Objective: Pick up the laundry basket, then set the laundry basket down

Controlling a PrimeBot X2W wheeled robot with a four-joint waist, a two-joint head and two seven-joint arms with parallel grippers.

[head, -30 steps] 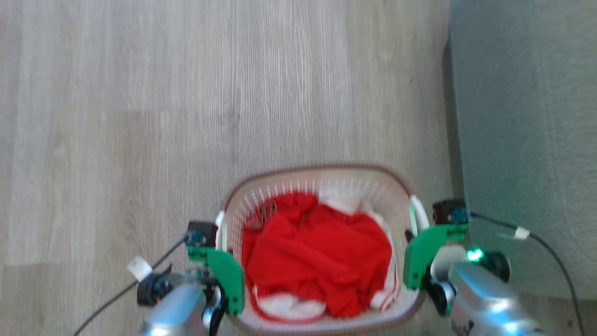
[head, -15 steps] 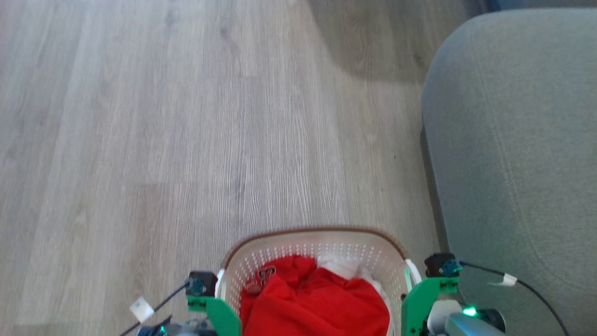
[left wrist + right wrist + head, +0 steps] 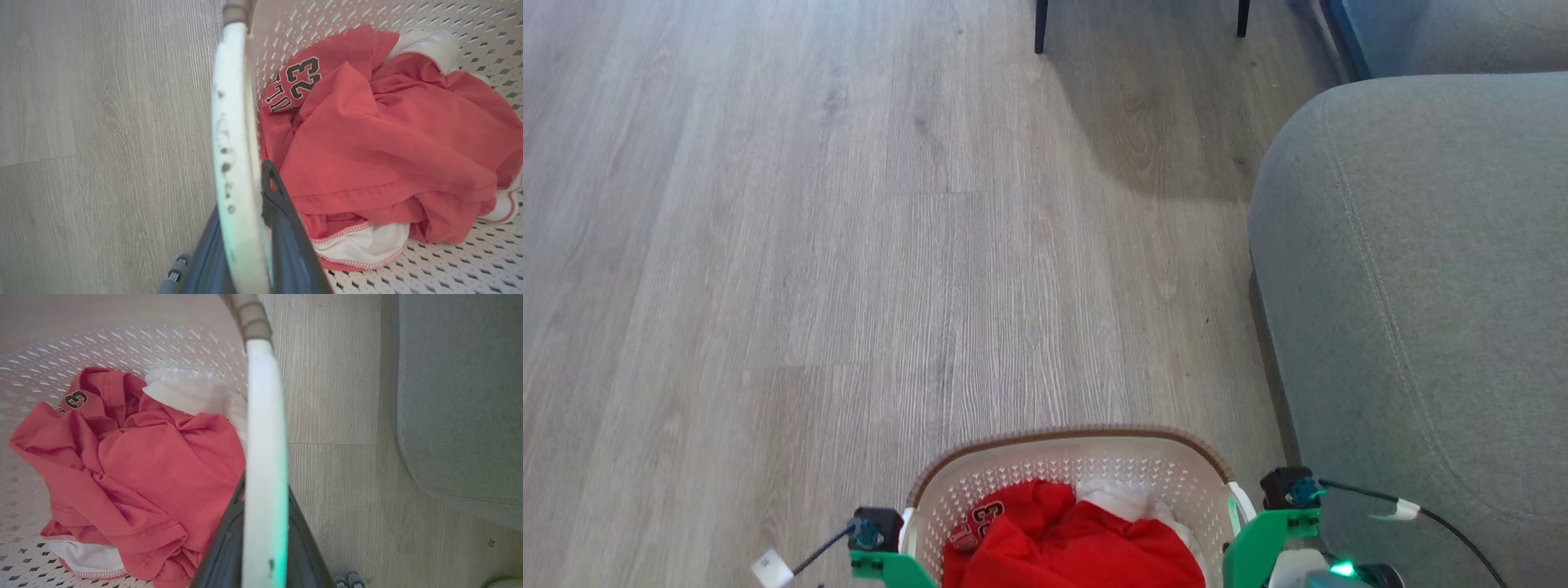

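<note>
Wood floor [image 3: 809, 245] takes up the left side of the head view, pale and grey-brown. Next comes the left gripper [image 3: 241, 228]. Its two dark fingers are pinching the white left handle [image 3: 235, 122] of the laundry basket [image 3: 1070, 437], one finger on each side, and the handle stands straight up between them.

The basket sits at the bottom middle of the head view, right in front of the robot and between its two arms. It is white with lots of little holes and a brown rim. Inside it lies a bunched-up red shirt [image 3: 367, 143] with black numbers on it, and some white cloth [image 3: 184, 392] too.

On the other side, the right gripper [image 3: 264, 522] is pinching the white right handle [image 3: 263, 437] in the same way. Further right is a big grey sofa [image 3: 1421, 286], close to the basket but not touching it.

Both handles are held tight and pulled up. The floor looks far below the rim in the wrist views, so the basket seems to be off the floor, but its bottom is hidden and this is only a guess. If so, the picking up is done. What is left is to lower the basket flat onto the floor and then let go of both handles.
</note>
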